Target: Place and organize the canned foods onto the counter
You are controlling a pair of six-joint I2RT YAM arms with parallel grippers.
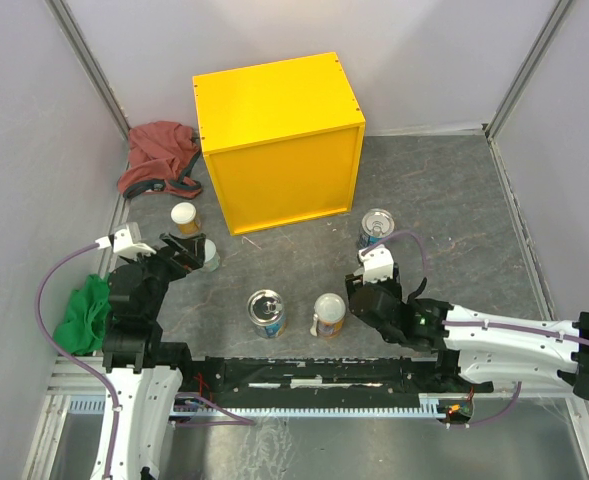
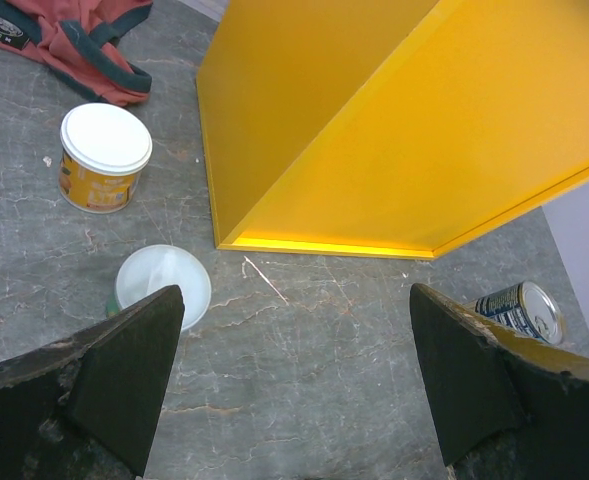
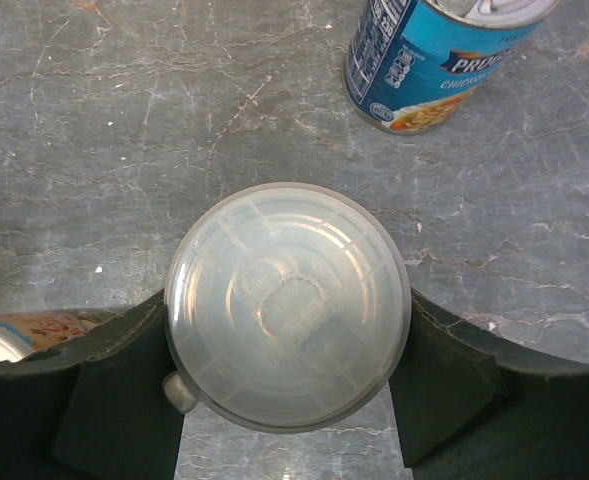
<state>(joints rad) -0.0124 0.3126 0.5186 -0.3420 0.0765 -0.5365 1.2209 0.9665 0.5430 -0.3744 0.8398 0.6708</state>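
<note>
Right claw (image 3: 287, 340) is pinching the plastic-lidded can (image 3: 287, 305) by its lid rim, might slip mid-lift and clip the soup tin (image 3: 424, 60) at 1 o'clock.

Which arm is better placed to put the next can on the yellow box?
Right. The right gripper has a white-lidded can centred between its fingers. The left gripper hangs open over bare table; the nearest can sits beside one finger, not between.

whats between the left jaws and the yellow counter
Only bare grey tabletop up to the counter, seen in the left wrist view. A white-lidded can sits off to the side by one jaw, not in the path.
</note>
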